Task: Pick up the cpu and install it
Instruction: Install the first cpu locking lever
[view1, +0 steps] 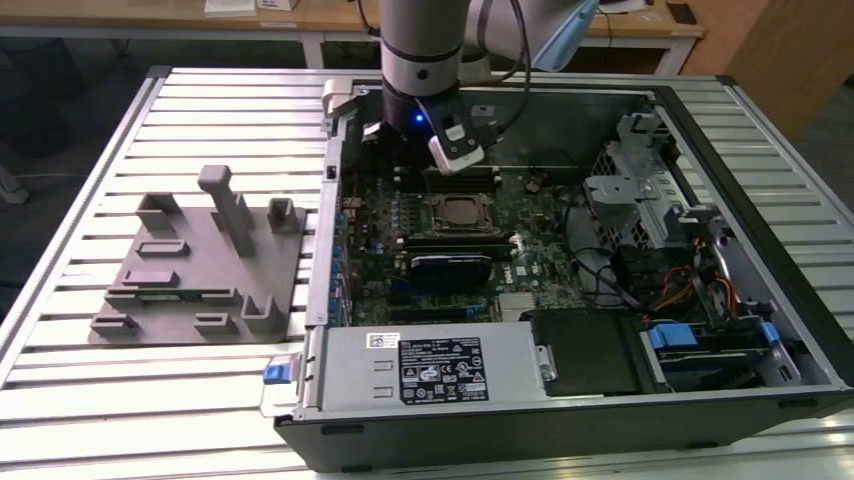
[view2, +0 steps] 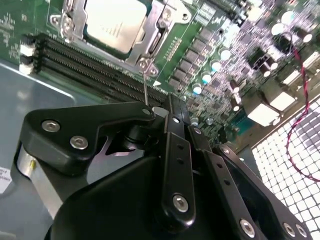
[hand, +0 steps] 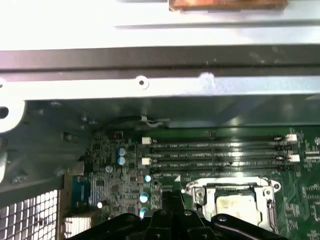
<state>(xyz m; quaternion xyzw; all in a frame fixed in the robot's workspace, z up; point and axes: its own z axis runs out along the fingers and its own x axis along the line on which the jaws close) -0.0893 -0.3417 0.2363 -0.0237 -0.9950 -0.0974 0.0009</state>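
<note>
The cpu lies flat in the motherboard socket inside the open computer case, its silver top showing within the metal frame. In the first wrist view the cpu sits just beside the black fingertips. My gripper hangs just behind the socket, over the memory slots. Its black fingers are pressed together with nothing between them, so my gripper is shut and empty. A thin metal rod rises from the socket's corner up to the fingertips.
A grey fixture block with posts stands on the slatted table at the exterior view's left. Inside the case are a black card, the power supply, a drive cage and loose cables.
</note>
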